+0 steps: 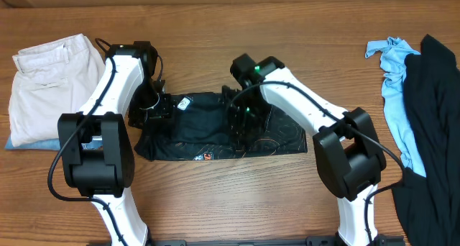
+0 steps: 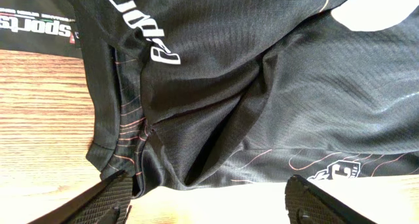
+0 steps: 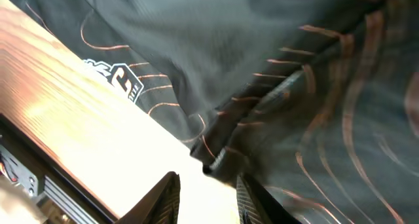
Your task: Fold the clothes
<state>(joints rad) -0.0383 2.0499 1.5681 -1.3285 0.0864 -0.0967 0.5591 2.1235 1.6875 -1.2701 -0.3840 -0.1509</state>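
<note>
Jersey (image 1: 215, 127), black with thin orange contour lines, lies centre of the wooden table (image 1: 237, 203) as a wide, flattened band, long axis left to right, edges uneven. Dark garment (image 1: 435, 131) heaped at the far right edge, light blue shirt (image 1: 392, 95) beside it; beige trousers (image 1: 47, 80) folded at far left. Both arms reach in over the jersey. Left gripper (image 2: 209, 185) hovers at the jersey's left end, fingers wide, nothing between them. Right gripper (image 3: 206, 191) sits low over the middle; fingers narrow, bare wood showing between them, a bunched hem just past the tips, no grip seen, view blurred. Judgement: mid-fold, cloth already doubled at least once but wrinkled. The next move calls for both grippers to pinch matching edges squarely and carry one end over the other without dragging the lower layer. Writing: "sports" in white on a black strip (image 2: 39, 27); large white lettering (image 2: 131, 21) upside down and cut off, unreadable; white crest (image 2: 334, 171) too small to read.
</note>
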